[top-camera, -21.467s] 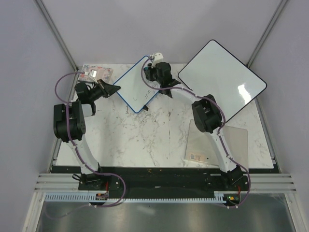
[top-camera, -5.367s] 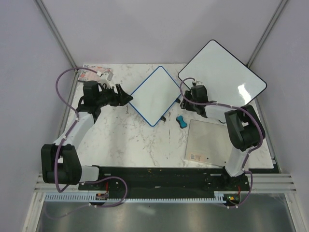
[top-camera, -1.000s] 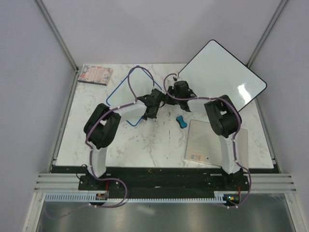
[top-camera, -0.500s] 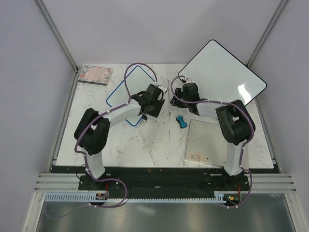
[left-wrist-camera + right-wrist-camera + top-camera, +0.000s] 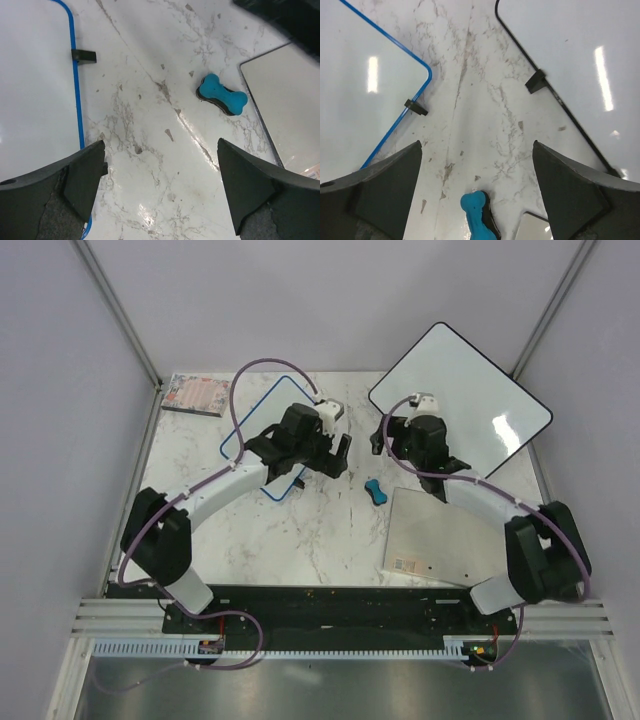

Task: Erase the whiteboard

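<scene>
Both my left gripper [image 5: 160, 145] and right gripper [image 5: 476, 145] hung wide, empty; the whiteboard [image 5: 265, 418] at upper left looked clean, so I judged withdrawal next.

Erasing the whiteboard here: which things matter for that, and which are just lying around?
For the job: blue-framed whiteboard; blue bone-shaped eraser.
Lying about: black-framed whiteboard; beige labelled sheet; patterned packet, far-left corner.
</scene>
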Robot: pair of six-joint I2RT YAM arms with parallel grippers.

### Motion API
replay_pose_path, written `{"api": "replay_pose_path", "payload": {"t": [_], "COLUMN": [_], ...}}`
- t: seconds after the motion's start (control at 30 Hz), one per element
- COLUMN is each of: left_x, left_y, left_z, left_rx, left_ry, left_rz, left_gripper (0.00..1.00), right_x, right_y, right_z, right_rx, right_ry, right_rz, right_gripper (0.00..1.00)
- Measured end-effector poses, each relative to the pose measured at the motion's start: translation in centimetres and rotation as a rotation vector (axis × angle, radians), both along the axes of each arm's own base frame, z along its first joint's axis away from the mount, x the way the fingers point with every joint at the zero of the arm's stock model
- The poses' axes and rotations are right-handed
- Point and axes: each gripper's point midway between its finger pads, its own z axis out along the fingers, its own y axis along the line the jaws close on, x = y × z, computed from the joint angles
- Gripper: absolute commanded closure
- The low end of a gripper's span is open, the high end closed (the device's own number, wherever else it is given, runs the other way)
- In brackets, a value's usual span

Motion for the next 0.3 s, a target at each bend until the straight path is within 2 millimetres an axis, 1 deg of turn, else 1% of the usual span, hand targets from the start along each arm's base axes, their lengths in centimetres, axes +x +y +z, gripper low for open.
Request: {"api": "replay_pose_path", "payload": {"t": [0.07, 0.13, 0.2, 0.3], "left_x": [-0.3, -0.9, -1.4, -2.2], "left_y": [0.6, 1.2, 1.6, 2.1], "left_z": [-0.6, -1.8, -3.1, -4.6], "left_rx": [-0.021, -0.024, -0.03, -0.038], "left_ry": [-0.013, -0.004, 0.004, 0.005], "left_rz": [0.025, 0.041, 0.05, 0.052], "left_gripper": [0.01, 0.01, 0.01, 0.01], "right_x": [-0.9, -1.8, -3.2, -5.2], "right_y": [-1.6, -3.1, -4.8, -7.3], "right_z": [1.8, 3.5, 5.2, 6.9], "right_rx": [-0.005, -0.011, -0.018, -0.039], "right_ry": [-0.049, -0.098, -0.155, -0.22], "right_rz": [-0.036, -0.079, -0.13, -0.21], "right_gripper": [0.02, 0.02, 0.02, 0.02]}}
